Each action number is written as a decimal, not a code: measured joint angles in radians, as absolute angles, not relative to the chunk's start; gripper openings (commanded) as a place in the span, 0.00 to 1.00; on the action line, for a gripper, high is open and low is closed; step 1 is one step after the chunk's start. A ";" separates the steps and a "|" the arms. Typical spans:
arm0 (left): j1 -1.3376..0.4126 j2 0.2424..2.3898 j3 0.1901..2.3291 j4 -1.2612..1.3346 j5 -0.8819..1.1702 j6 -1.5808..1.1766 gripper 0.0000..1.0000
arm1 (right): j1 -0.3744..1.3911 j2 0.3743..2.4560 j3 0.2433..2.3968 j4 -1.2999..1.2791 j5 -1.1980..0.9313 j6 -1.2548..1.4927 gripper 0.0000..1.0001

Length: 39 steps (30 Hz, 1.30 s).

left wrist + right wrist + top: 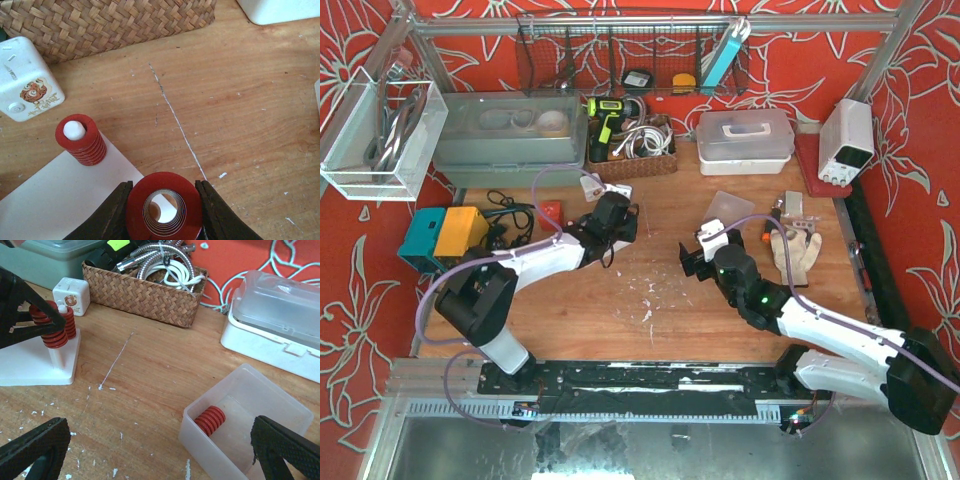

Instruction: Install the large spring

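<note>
Large red coil spring stands upright (long axis vertical), clamped by left claw; right claw gapes wide, empty.

Left gripper clamped tight, right gripper spread wide.

A red large spring fills the bottom centre of the left wrist view, flanked by the black left gripper. To its upper left, a second red spring rings a white post on a white base. A white cube carries an orange-and-brown print, and the basket is tan weave. The brown wooden table shows a pale scratch. In the overhead view, red walls bear white floral outlines.
</note>
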<state>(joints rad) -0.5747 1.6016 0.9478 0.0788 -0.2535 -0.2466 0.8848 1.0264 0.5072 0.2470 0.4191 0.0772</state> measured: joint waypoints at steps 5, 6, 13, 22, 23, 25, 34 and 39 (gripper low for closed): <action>-0.575 1.619 0.958 0.087 -0.270 -0.243 0.02 | 0.885 1.028 0.507 0.247 0.424 0.077 0.99; -0.575 1.621 0.958 0.090 -0.273 -0.243 0.02 | 0.885 1.029 0.507 0.247 0.426 0.077 0.99; -0.574 1.641 0.972 0.104 -0.295 -0.234 0.03 | 0.885 1.044 0.507 0.247 0.430 0.077 0.99; -0.573 1.636 0.980 0.075 -0.296 -0.233 0.06 | 0.885 1.062 0.507 0.246 0.434 0.076 0.99; -0.573 1.633 0.980 0.069 -0.295 -0.233 0.06 | 0.885 1.062 0.507 0.247 0.434 0.076 0.99; -0.573 1.629 0.980 0.057 -0.295 -0.235 0.06 | 0.885 1.064 0.507 0.247 0.434 0.074 0.99; -0.573 1.621 0.969 0.058 -0.295 -0.247 0.08 | 0.885 1.099 0.509 0.240 0.434 0.066 0.99; -0.573 1.613 0.939 0.055 -0.285 -0.257 0.09 | 0.885 1.113 0.513 0.234 0.434 0.065 0.99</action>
